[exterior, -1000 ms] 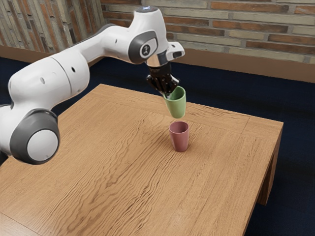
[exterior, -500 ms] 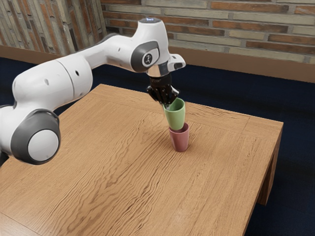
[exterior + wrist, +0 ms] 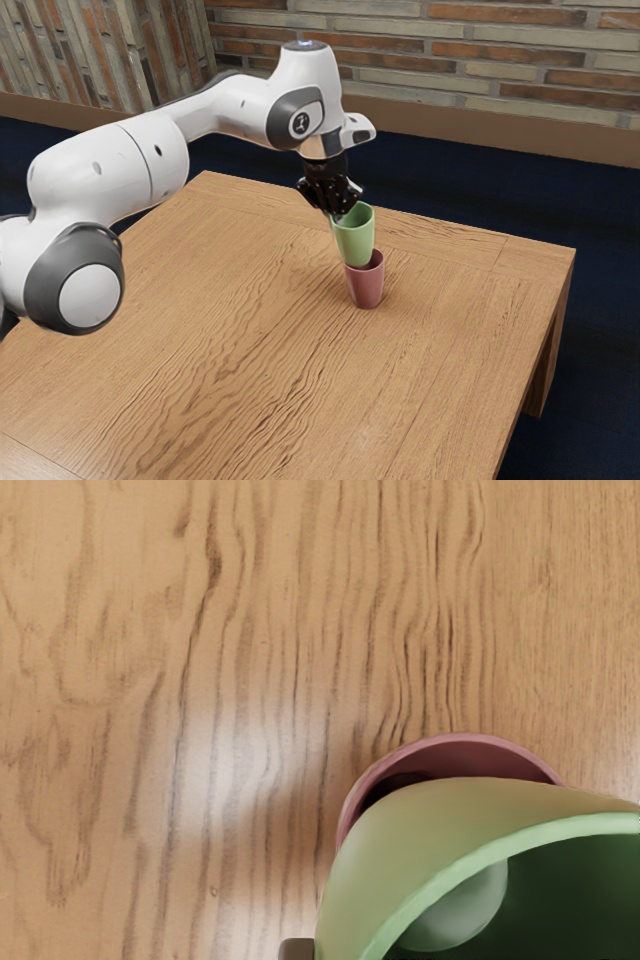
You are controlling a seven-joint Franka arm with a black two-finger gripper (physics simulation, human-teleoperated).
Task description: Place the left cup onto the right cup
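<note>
One broad wooden surface (image 3: pixel 200 380) carries the scene, with a brick wall behind it. The white arm (image 3: pixel 110 170) comes in from the exterior view's left and reaches over the far half of the surface.

The pink cup (image 3: pixel 366 285) stands upright on the surface, mouth up. The green cup (image 3: pixel 354 236) has its base down inside the pink cup's mouth. It leans, top tipped toward the arm, and most of its body shows above the pink rim. The wrist view agrees: the green cup (image 3: pixel 450 830) lies close under the hand and the pink cup (image 3: pixel 450 750) curves round beyond it. A dark gap shows between the two walls on one side, so the nesting is not centred.

The end effector (image 3: pixel 338 205) is at the green cup's rim, on the side nearest the arm. Its fingers are narrowly spread and pinch the wall, one inside and one outside as far as I can make out. It holds the green cup and nothing else.

Handling, as a judgement:
- Both cups read as thin, rigid, light tumblers, smooth-walled and tapered.
- Being light, the lower cup could skid or tip under a sideways push.
- A rim pinch is the sensible hold because it leaves the base free to nest, though an off-centre grip lets the cup hang tilted.
- The taper should guide seating, but slick walls may wedge it crooked.
</note>
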